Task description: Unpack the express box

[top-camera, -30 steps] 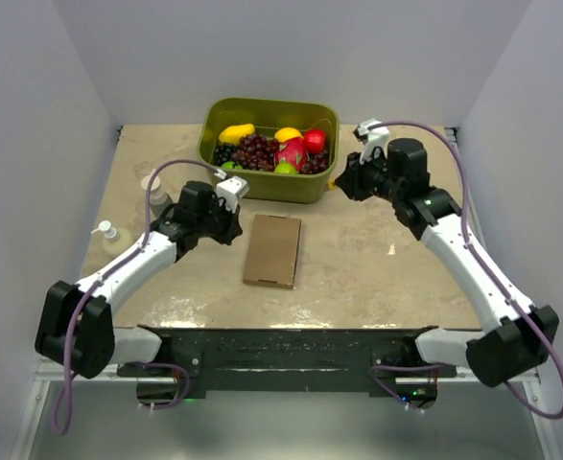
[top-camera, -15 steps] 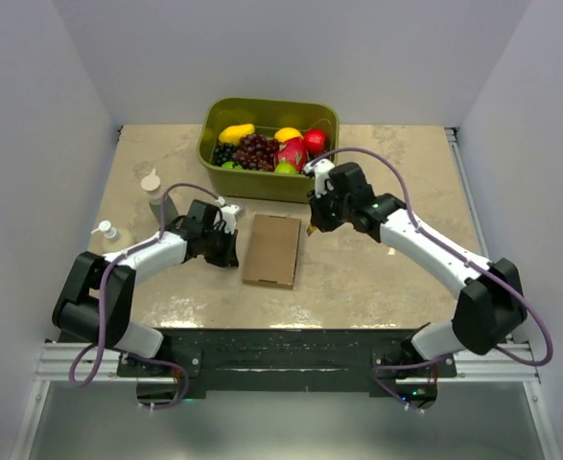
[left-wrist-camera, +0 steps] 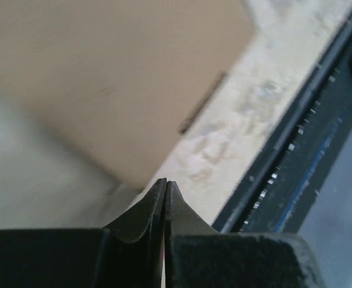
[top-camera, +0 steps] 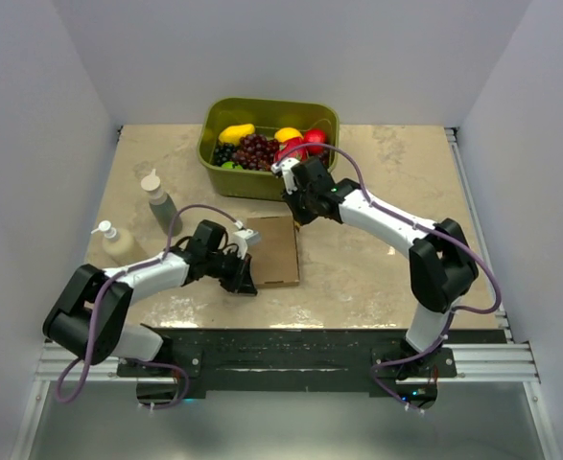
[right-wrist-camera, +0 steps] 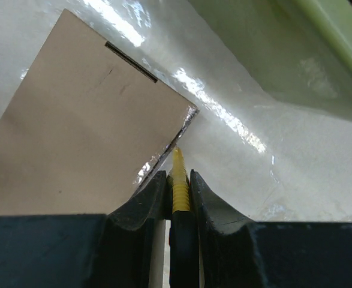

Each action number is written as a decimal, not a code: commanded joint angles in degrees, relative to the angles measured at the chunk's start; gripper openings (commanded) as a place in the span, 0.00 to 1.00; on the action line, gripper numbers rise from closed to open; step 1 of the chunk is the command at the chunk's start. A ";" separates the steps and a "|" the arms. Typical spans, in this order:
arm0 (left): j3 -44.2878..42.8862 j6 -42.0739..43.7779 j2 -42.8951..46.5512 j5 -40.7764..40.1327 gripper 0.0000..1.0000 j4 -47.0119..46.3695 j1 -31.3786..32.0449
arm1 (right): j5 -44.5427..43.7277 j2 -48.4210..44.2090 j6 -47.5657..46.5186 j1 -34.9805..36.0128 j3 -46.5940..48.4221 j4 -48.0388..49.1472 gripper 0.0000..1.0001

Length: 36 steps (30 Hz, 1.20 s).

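- The box (top-camera: 273, 251) lies flat and shut on the counter (top-camera: 387, 259), just in front of the green tub (top-camera: 262, 103) and between the two hands.
- It is judged to be light, thin and fairly stiff cardboard. It is likely to slide easily on the glossy counter and to be dented easily along its edges.
- The best hold is judged to be the lid edge near the dark slot (right-wrist-camera: 131, 62), pried up while the opposite corner is pinned down.
- The left hand (top-camera: 246, 280) is placed low at the box's near left corner, with its arm stretched along the counter. Its fingers (left-wrist-camera: 146, 210) are pressed together, and nothing is seen between them.
- The right hand (top-camera: 297, 213) is placed at the far right corner and angled downward. Its fingers (right-wrist-camera: 152, 198) are clamped on a thin yellow tool (right-wrist-camera: 180, 174), whose tip is pointed right at that corner.
- Whether the tip actually touches the cardboard cannot be told.
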<state>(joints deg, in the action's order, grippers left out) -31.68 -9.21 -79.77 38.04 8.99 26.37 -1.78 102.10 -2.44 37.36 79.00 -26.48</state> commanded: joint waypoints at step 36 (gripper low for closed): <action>-33.36 12.82 -23.06 -0.87 0.67 5.16 -12.92 | 10.84 -13.60 -1.19 -0.89 -4.38 15.23 0.00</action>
<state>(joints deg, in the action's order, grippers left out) -62.22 1.50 -100.95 31.92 14.37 14.00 10.04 88.18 -9.98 36.47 74.70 -17.41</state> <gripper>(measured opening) 0.676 0.215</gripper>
